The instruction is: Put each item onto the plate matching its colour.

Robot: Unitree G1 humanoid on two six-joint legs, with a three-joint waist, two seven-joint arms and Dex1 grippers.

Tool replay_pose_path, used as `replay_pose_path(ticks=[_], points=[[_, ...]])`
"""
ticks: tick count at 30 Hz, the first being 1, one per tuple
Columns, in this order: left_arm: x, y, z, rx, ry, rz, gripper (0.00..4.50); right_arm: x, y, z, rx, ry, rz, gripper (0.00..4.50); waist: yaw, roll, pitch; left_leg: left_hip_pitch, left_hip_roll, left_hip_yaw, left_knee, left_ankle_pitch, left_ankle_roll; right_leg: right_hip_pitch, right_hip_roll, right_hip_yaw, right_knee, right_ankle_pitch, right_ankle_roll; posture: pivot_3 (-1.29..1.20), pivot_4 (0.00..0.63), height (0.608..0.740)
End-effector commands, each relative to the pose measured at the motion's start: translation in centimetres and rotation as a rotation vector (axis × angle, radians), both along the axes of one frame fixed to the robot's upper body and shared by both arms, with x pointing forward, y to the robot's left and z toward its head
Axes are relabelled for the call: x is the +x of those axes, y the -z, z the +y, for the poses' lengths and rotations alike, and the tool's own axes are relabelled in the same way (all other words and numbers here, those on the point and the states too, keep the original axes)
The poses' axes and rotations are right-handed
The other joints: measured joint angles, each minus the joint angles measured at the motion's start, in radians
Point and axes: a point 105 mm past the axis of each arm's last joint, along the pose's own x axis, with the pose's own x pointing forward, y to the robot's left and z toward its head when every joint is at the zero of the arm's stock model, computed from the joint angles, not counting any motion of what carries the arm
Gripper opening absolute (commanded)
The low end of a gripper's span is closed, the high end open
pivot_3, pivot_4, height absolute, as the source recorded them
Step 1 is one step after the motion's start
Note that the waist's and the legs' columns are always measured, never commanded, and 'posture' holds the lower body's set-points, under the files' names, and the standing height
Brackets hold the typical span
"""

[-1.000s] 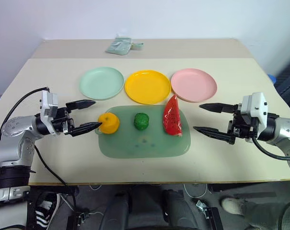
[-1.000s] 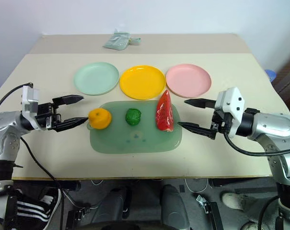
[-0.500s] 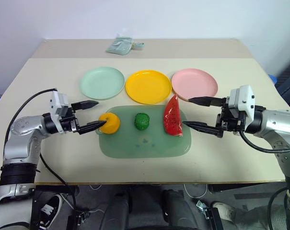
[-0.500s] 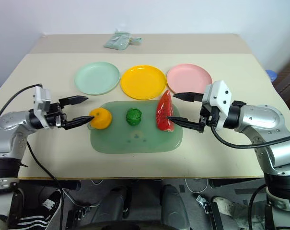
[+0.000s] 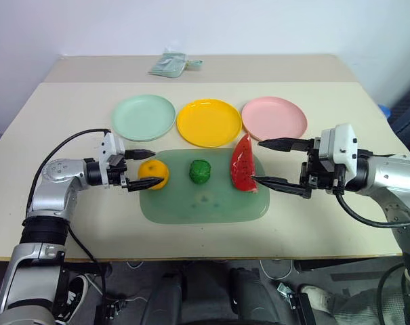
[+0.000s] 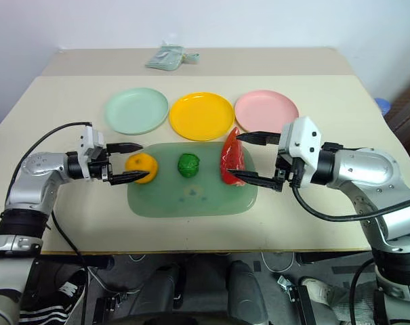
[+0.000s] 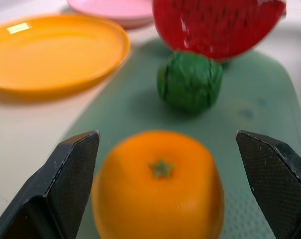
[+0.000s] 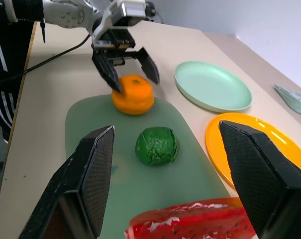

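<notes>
The orange fruit (image 5: pixel 154 173), the bumpy dark-green ball (image 5: pixel 200 171) and the red watermelon slice (image 5: pixel 242 164) lie in a row on a translucent green mat (image 5: pixel 205 203). Behind the mat stand the mint plate (image 5: pixel 144 116), the yellow plate (image 5: pixel 209 122) and the pink plate (image 5: pixel 274 118), all bare. My left gripper (image 5: pixel 158 168) is open, with one finger on each side of the orange fruit (image 7: pixel 157 181). My right gripper (image 5: pixel 255 160) is open too, its tips hovering above the slice's right edge. The right wrist view looks across the slice (image 8: pixel 190 221) and the ball (image 8: pixel 157 145).
A pale green packet (image 5: pixel 169 63) lies at the table's far edge, behind the plates. A black cable (image 5: pixel 62 145) loops over my left arm. The table's front edge runs just below the mat.
My left gripper has come down and to the right, from beside the orange fruit to around it. My right gripper has slid left until its tips hover above the watermelon slice.
</notes>
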Motion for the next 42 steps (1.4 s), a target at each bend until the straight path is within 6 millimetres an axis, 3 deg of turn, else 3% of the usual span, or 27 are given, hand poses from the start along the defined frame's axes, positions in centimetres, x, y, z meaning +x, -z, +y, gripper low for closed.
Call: replay_pose_path(ticks=[1,3,6,9,11,14,17,21,24,29,32,33,38,42], points=[[1.1,0.5,0.3,0.068,-0.057,-0.018,3.63,-0.6,-1.0,0.5,0.006,-0.018,-0.058,3.44,0.002,0.0,0.0,0.0,0.0,0.0,0.0,0.0,0.0,0.0,0.0,0.0,0.0,0.0,0.0,0.0,0.15,0.74],[1.7,1.0,0.7,0.134,-0.078,-0.048,2.94,-0.6,-1.0,0.4,0.005,-0.009,-0.061,3.44,0.003,0.0,0.0,0.0,0.0,0.0,0.001,0.0,0.0,0.0,0.0,0.0,0.0,0.0,0.0,0.0,0.15,0.74],[2.4,0.0,0.1,0.093,-0.082,-0.094,2.91,-0.5,-1.0,0.4,0.009,0.0,-0.065,3.44,0.001,0.0,0.0,0.001,0.0,0.0,0.001,0.0,0.0,0.001,0.0,0.0,0.0,0.0,0.0,0.0,0.15,0.74],[4.3,-4.1,-1.3,-0.124,-0.157,-0.152,2.91,-0.2,-1.0,0.3,0.022,0.015,-0.072,3.44,0.007,-0.001,0.0,0.0,0.0,-0.001,0.001,0.0,0.0,0.001,0.0,0.0,0.001,0.0,0.0,0.0,0.15,0.74],[6.1,-6.9,-1.9,-0.198,-0.229,-0.205,2.91,0.0,-1.1,0.3,0.039,0.027,-0.075,3.44,0.008,-0.002,0.001,-0.001,0.0,-0.001,0.003,0.0,0.0,0.001,0.0,-0.001,0.001,0.0,0.0,0.0,0.15,0.74],[8.2,-9.6,-3.4,-0.27,-0.283,-0.248,2.91,0.4,-1.2,0.5,0.059,0.04,-0.086,3.44,0.009,-0.003,0.001,-0.002,0.0,-0.002,0.004,0.0,0.0,0.001,0.0,-0.001,0.001,0.001,0.001,0.0,0.15,0.74],[10.7,-10.1,-6.7,-0.318,-0.332,-0.215,2.91,3.0,-1.1,-0.3,0.027,0.178,-0.159,3.44,0.011,-0.003,0.001,-0.001,-0.001,-0.001,0.004,0.0,0.0,0.001,0.0,-0.001,0.0,0.001,0.001,0.0,0.15,0.74],[12.2,-9.7,-10.1,-0.325,-0.382,-0.208,2.91,6.2,-1.6,-1.4,0.076,0.357,-0.175,3.44,0.01,-0.003,0.0,-0.001,-0.001,-0.001,0.003,0.0,0.0,0.001,0.0,-0.001,0.0,0.001,0.002,0.0,0.15,0.74],[12.5,-8.4,-11.5,-0.316,-0.402,-0.161,2.91,7.4,-1.6,-1.9,0.085,0.44,-0.19,3.44,-0.002,-0.003,0.001,-0.001,-0.001,0.0,0.001,0.0,0.0,-0.001,0.0,-0.001,0.0,0.001,0.002,0.0,0.15,0.74],[12.6,-6.7,-12.3,-0.287,-0.414,-0.121,2.91,7.2,-1.5,-1.9,0.084,0.456,-0.206,3.44,-0.002,-0.003,0.001,-0.002,-0.001,0.0,0.0,0.0,0.0,-0.003,0.0,0.0,0.0,0.001,0.002,0.0,0.15,0.74],[12.6,-6.1,-12.4,-0.263,-0.425,-0.129,4.28,7.0,-1.6,-2.0,0.089,0.461,-0.214,3.44,0.0,-0.003,0.001,-0.002,-0.001,0.0,0.001,0.0,0.0,-0.002,0.0,0.0,0.0,0.001,0.002,0.0,0.15,0.74],[12.5,-6.2,-12.5,-0.269,-0.418,-0.13,4.45,6.9,-1.6,-2.0,0.09,0.462,-0.217,3.44,0.001,-0.003,0.001,-0.002,-0.001,0.0,0.001,0.0,0.0,-0.002,0.0,0.0,0.0,0.001,0.002,0.0,0.15,0.74],[12.5,-7.7,-11.9,-0.272,-0.403,-0.209,4.45,6.6,-1.9,-2.0,0.1,0.455,-0.221,3.44,0.001,-0.003,0.001,-0.002,-0.002,0.0,0.001,0.0,0.0,-0.002,0.0,0.0,0.0,0.001,0.002,0.0,0.15,0.74],[9.9,-11.8,-11.5,-0.467,-0.094,-0.196,4.45,6.4,-2.3,-1.9,0.121,0.438,-0.217,3.44,-0.003,-0.003,0.001,-0.002,-0.002,0.0,0.001,0.0,0.0,-0.002,0.0,0.0,0.0,0.001,0.002,0.0,0.15,0.74]])
